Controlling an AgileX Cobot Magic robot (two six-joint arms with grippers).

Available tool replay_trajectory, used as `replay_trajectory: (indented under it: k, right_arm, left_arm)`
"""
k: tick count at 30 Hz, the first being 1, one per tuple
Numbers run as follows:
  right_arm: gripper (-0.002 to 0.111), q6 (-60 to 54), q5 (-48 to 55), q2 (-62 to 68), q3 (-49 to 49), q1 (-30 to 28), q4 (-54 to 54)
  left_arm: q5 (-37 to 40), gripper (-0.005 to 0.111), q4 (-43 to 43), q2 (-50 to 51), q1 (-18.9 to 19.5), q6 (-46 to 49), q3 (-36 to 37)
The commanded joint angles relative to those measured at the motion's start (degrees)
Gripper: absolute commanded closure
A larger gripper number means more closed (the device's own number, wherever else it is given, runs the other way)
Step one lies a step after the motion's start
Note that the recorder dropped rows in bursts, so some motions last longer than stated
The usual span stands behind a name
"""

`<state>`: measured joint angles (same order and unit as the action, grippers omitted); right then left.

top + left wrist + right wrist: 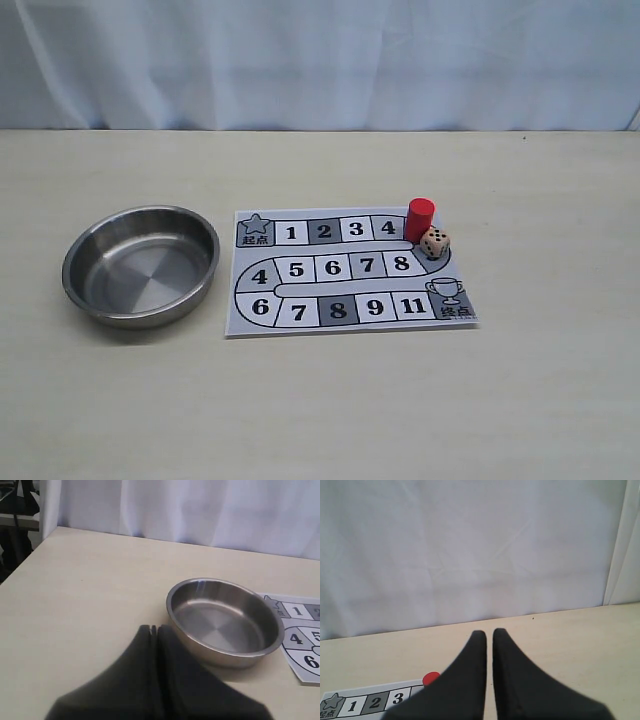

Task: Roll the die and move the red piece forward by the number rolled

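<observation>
The red piece (pixel 420 218) stands upright on the paper board (pixel 333 267), at the right end of the top row just past square 4. Touching or almost touching it on the near right lies the die (pixel 434 243), pale with dark pips, on the board's curved bend. Neither gripper shows in the exterior view. In the left wrist view my left gripper (pixel 152 628) is shut and empty beside the steel bowl (pixel 172 615). My right gripper (pixel 489 632) is shut with only a thin slit, holding nothing; the red piece's top (pixel 430 678) peeks out beside one finger. The die is hidden there.
A round steel bowl (pixel 70 268) sits empty to the left of the board. The board's corner (pixel 300 630) shows past the bowl in the left wrist view. A white curtain (pixel 320 60) runs behind the table's far edge.
</observation>
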<state>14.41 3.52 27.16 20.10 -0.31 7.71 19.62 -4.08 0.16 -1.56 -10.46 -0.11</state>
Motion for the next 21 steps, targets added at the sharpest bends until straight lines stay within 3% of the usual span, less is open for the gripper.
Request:
replay_trajectory:
  k: [1, 16, 18, 21]
  right_arm:
    - [0.104, -0.3, -0.5, -0.3, -0.2, -0.3, 0.0]
    - [0.104, -0.3, -0.5, -0.3, -0.2, -0.3, 0.7]
    - [0.104, -0.3, 0.8, -0.3, -0.2, -0.3, 6.3]
    - [0.104, -0.3, 5.8, -0.5, -0.6, -0.4, 6.5]
  left_arm:
    - [-0.2, 0.107, 0.2, -0.2, -0.5, 0.1, 0.1]
    - [-0.2, 0.107, 0.2, -0.2, -0.5, 0.1, 0.1]
    - [-0.5, 0.107, 0.2, -0.2, -0.5, 0.1, 0.1]
    - [-0.6, 0.107, 0.1, -0.2, -0.5, 0.1, 0.1]
